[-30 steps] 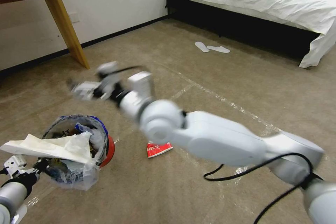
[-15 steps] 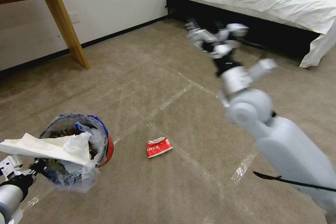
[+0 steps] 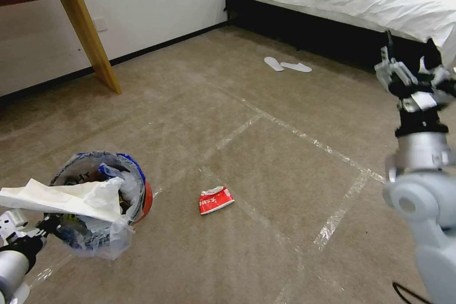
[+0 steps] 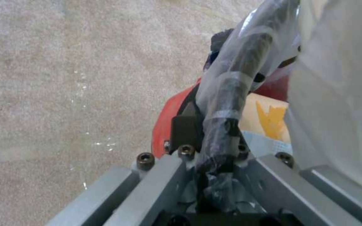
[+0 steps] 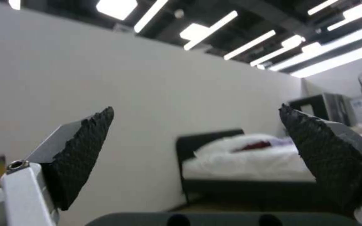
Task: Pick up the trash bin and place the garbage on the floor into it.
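Gripping trash bin (image 4: 177,106) rim, left claw (image 4: 214,157).

My bin (image 3: 146,202): red shell, blue trim at the rim, clear liner printed with black letters.
Paper across its mouth (image 3: 61,197): plain white.
Wrapper on the carpet (image 3: 215,199): red with white print.
Floor (image 3: 266,152): beige-brown, crossed by shiny clear tape lines.
My right claw (image 5: 198,141): black pads with a fine crosshatch, grey metal behind.
My left claw (image 4: 208,163): grey metal, black pad, black screws.
Slippers (image 3: 287,64): white.
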Motion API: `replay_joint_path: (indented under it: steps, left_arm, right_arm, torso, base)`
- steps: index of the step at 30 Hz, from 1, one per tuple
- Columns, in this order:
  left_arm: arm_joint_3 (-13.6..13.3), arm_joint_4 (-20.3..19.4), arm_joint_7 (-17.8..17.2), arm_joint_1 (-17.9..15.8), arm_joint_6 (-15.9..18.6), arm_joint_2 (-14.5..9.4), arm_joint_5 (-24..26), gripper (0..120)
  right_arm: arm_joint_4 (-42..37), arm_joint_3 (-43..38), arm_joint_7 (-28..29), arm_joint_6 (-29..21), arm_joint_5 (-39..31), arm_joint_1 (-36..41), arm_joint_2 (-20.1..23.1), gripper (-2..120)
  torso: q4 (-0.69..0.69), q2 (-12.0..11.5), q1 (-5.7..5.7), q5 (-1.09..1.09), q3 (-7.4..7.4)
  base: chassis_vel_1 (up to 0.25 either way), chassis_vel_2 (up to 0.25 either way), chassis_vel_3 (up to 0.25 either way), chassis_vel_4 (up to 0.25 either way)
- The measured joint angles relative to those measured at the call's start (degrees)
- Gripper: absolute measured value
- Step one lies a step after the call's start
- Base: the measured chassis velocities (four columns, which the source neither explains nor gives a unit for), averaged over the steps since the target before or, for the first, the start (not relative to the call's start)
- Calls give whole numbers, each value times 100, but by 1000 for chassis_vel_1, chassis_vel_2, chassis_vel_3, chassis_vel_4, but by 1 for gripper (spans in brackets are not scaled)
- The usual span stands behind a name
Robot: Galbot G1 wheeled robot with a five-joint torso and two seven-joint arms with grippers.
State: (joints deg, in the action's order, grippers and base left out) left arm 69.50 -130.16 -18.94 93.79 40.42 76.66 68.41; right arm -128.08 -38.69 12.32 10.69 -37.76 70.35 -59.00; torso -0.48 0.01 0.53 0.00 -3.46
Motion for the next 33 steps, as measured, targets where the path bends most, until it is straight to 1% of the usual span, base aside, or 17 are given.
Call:
replay_joint_path:
  steps: [1,2,4,5,14,21,26,33]
  left_arm:
    - [0,0,0,0,0,0,0,0]
    - [9,23,1,-6,-1,-2,0,0]
    - [11,44,2,-8,-3,-9,0,0]
    - [16,88,2,-8,-3,-27,-1,0]
    - [19,160,4,30,-14,-39,-2,0]
    - [-12,159,10,32,-16,-29,-12,0]
    - [-52,157,38,28,-23,14,-76,0]
    - [-39,154,57,67,-35,9,-83,0]
  right_arm:
    - [0,0,0,0,0,0,0,100]
    - [-2,37,-18,74,247,295,-180,100]
    - [3,78,-23,102,338,396,-251,100]
    - [36,179,-41,154,508,551,-382,100]
    - [167,588,-99,289,948,684,-681,100]
    - [160,611,-130,331,989,767,-667,100]
    - [149,664,-148,384,1051,825,-646,100]
    - [162,793,-178,467,1186,844,-681,100]
  torso:
    - [0,0,0,0,0]
    - [1,0,0,0,0]
    - [0,0,0,0,0]
    - [0,0,0,0,0]
    - [1,0,0,0,0]
    - [2,0,0,-1,0]
    - [1,-1,0,-1,-1]
    - [1,-1,0,-1,-1]
  base:
    - [0,0,0,0]
    - [0,0,0,0]
    - [0,0,0,0]
    - [0,0,0,0]
    - [0,0,0,0]
    - [0,0,0,0]
    - [-65,52,61,-67]
    - [-39,43,30,-51]
